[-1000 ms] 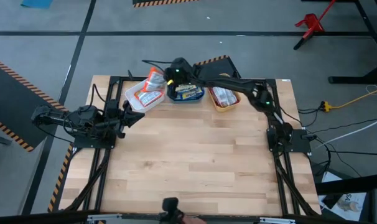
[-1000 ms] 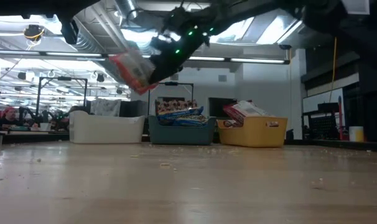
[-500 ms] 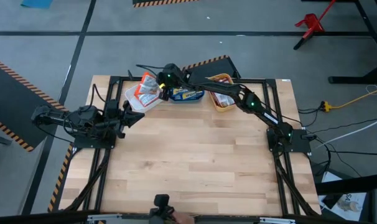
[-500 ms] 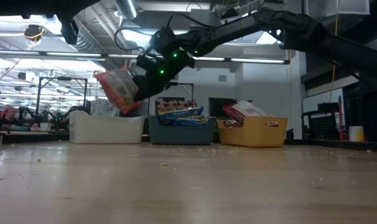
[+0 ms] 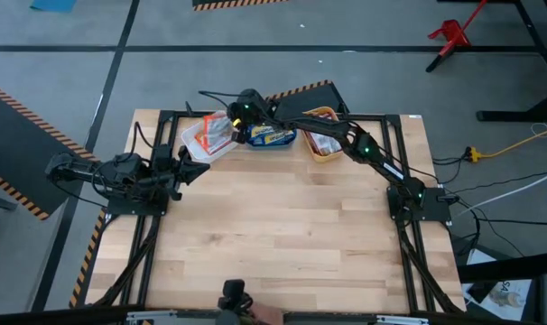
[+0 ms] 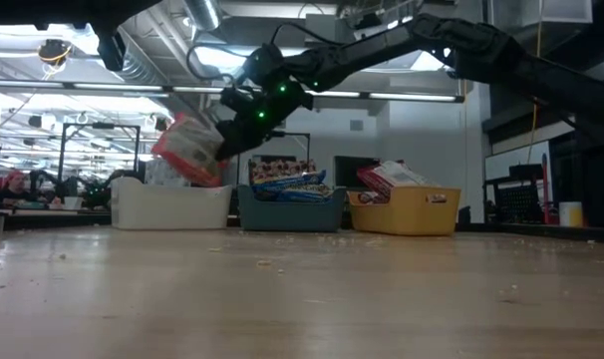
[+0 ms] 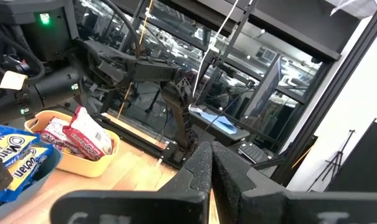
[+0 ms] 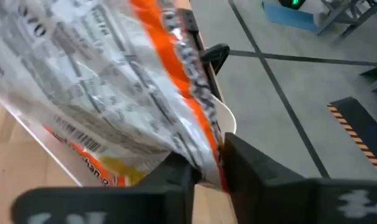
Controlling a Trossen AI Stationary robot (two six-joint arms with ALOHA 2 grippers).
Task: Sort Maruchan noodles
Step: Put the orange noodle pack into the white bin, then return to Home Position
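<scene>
An orange-and-white noodle packet [image 5: 215, 133] hangs over the white bin [image 5: 192, 147] at the table's far side, with my right gripper [image 5: 230, 128] starting to open on it. In the low view the packet [image 6: 187, 152] is tilted, its lower end level with the rim of the white bin [image 6: 172, 207]. The right wrist view shows the packet [image 8: 114, 93] filling the picture above another orange packet [image 8: 83, 158] that lies in the bin. My left gripper [image 5: 201, 168] waits at the table's left side, shut on nothing. My right gripper has the packet's crimped edge seam [image 8: 205, 146] between its two fingers [image 8: 176, 180]. It reaches in from the table's right, slanting down. The packet sticks out beyond the fingers, tilted, over the white bin. Whether its lower end touches the bin's contents I cannot tell.
To the right of the white bin stand a teal bin [image 6: 292, 211] holding blue packets [image 5: 272, 135] and an orange bin [image 6: 407, 214] holding red packets [image 5: 323, 140]. The wooden table [image 5: 282, 235] stretches bare toward the near edge.
My right gripper has carried the packet down and toward the table's left edge, still over the white bin. The packet has sunk to the white bin's rim and tipped a little.
</scene>
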